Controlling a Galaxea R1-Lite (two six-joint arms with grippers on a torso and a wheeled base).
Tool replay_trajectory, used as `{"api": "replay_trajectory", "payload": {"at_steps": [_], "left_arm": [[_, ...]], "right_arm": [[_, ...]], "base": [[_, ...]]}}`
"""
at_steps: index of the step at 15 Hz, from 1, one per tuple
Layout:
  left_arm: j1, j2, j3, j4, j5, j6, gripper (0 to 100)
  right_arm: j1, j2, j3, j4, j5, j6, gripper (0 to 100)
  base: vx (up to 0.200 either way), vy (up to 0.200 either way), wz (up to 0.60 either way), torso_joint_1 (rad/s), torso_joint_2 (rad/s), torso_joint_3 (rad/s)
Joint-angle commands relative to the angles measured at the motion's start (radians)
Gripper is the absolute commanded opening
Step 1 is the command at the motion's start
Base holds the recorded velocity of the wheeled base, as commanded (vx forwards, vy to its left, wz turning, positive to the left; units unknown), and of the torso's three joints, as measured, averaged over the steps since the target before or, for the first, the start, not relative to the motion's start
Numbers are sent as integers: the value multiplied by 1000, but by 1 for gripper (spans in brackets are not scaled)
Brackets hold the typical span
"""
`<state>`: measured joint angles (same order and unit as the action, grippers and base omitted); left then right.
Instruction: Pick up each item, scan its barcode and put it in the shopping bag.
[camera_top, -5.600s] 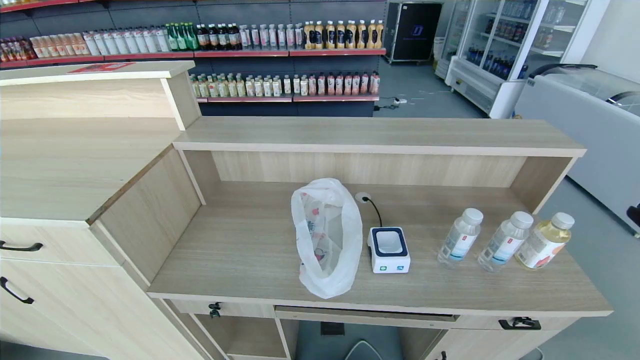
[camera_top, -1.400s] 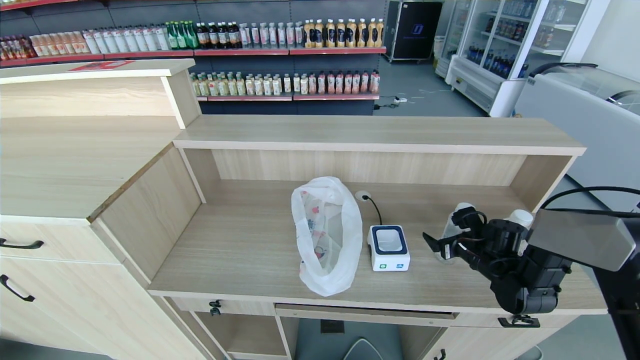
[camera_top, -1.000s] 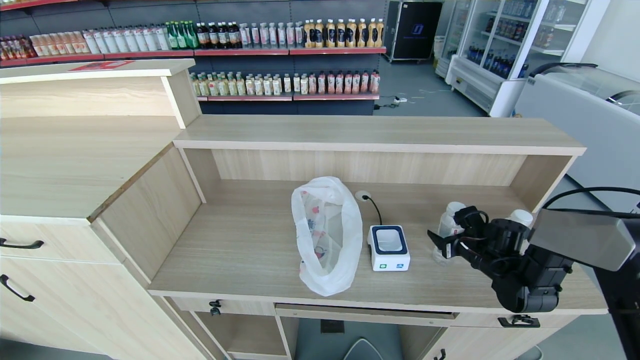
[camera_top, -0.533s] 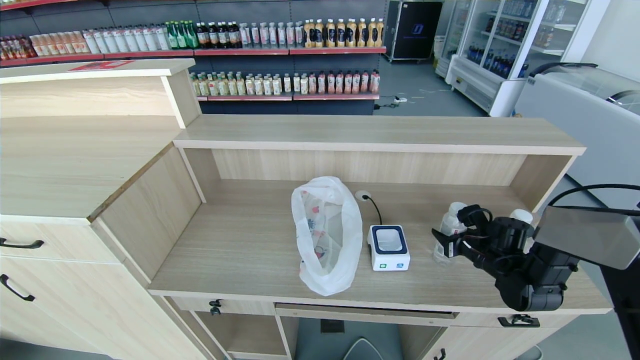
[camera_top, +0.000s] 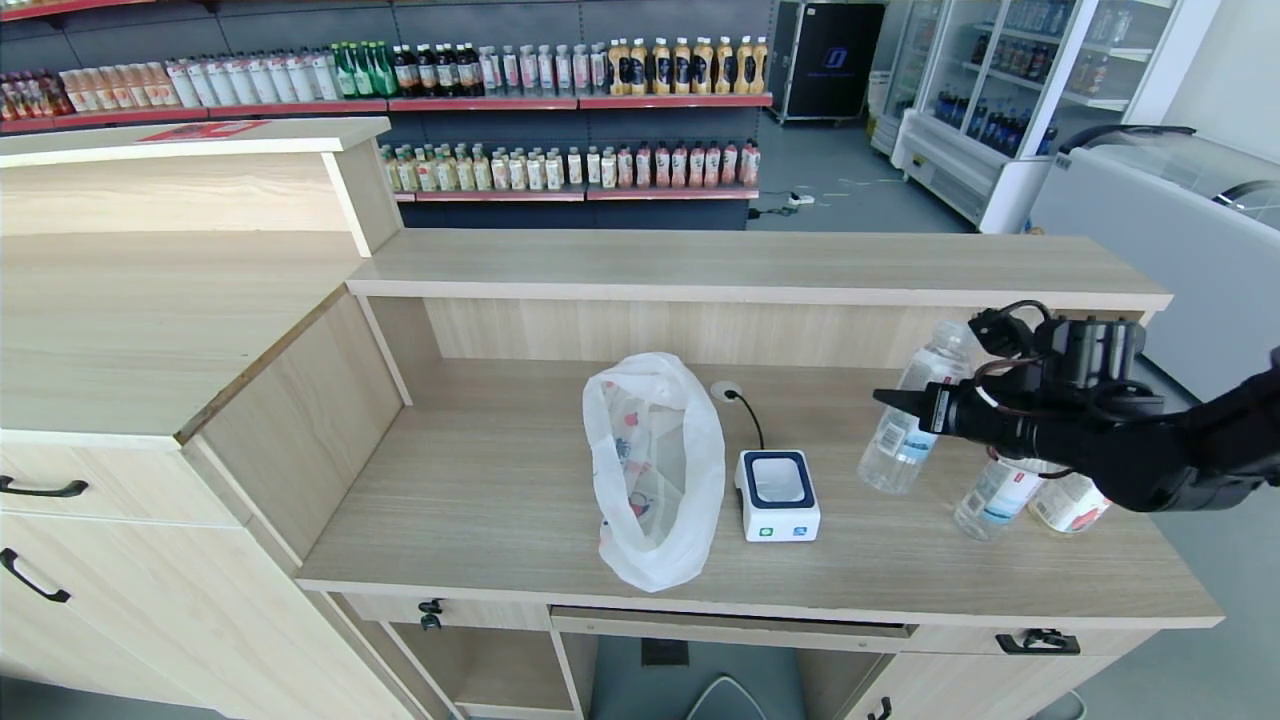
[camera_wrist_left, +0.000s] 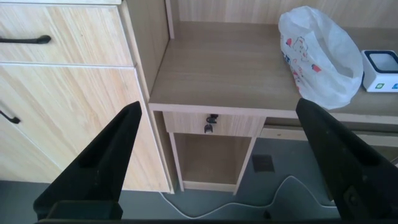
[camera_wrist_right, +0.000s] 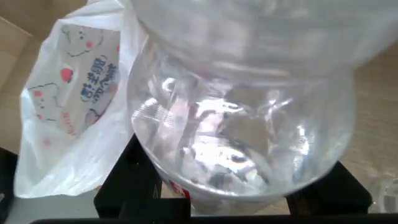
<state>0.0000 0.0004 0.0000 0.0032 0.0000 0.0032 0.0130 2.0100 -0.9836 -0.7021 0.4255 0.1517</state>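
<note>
The right arm (camera_top: 1180, 455) enters from the right side and lies almost level, its wrist turned so that the right claw (camera_top: 918, 408) points toward the left. The fingers of this claw are closed around the body of a clear bottle (camera_top: 893, 452), which is tilted in the grip. The left claw (camera_wrist_left: 217, 106) is held high with its two fingers spread wide apart, holding nothing

I held the right gripper (camera_top: 908, 405) clamped on a tilted water bottle (camera_top: 893, 452) above the counter (camera_top: 500, 500); scanner (camera_top: 778, 497) and shopping bag (camera_top: 655, 470) lay to the gripper's left.
</note>
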Motion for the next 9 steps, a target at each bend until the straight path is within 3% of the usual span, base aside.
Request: {"api": "replay_trajectory", "payload": {"at_steps": [1,5,9], "left_arm": [[0,0,0,0,0,0,100],[0,0,0,0,0,0,100],[0,0,0,0,0,0,100]], "right_arm": [[38,-330,-90,274,202,92,0],[88,-478,-104,351,414,166,0],[159,-637,0,355,576,220,0]], "base": [[0,0,0,0,0,0],[0,0,0,0,0,0],[0,0,0,0,0,0]]}}
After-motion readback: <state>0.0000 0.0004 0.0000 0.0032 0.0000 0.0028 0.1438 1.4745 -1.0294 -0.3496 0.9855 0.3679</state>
